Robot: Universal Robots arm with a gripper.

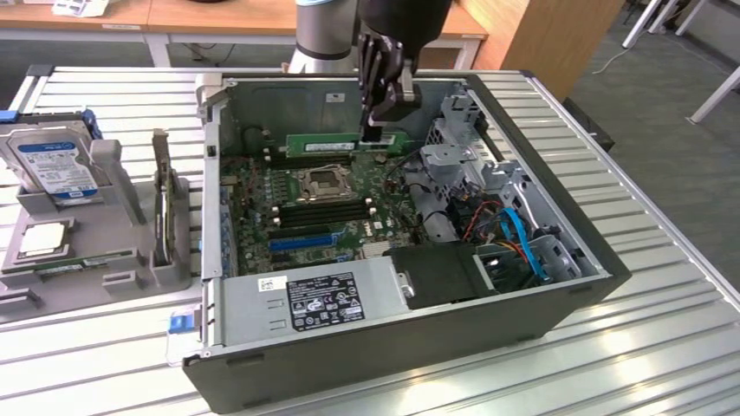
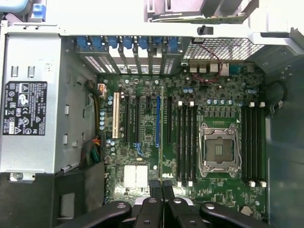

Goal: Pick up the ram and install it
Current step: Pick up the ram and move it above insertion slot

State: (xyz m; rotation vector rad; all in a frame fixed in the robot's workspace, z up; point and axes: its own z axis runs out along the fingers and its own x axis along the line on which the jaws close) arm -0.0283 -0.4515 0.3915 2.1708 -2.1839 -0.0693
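While above the motherboard, pincer nearly closed, clamped on the ram near one end.

the long, thin green circuit-board ram stick is pinched at one end between my fingers, which are closed tight on its two flat faces. it stands on its long edge and lies level, its free end reaching toward the exterior view's left. its green face carries a long whitish label. it hangs inside the open grey metal computer case, close to the far wall and above the green motherboard. from my wrist the stick appears edge-on, a thin straight line running away from my fingertips.
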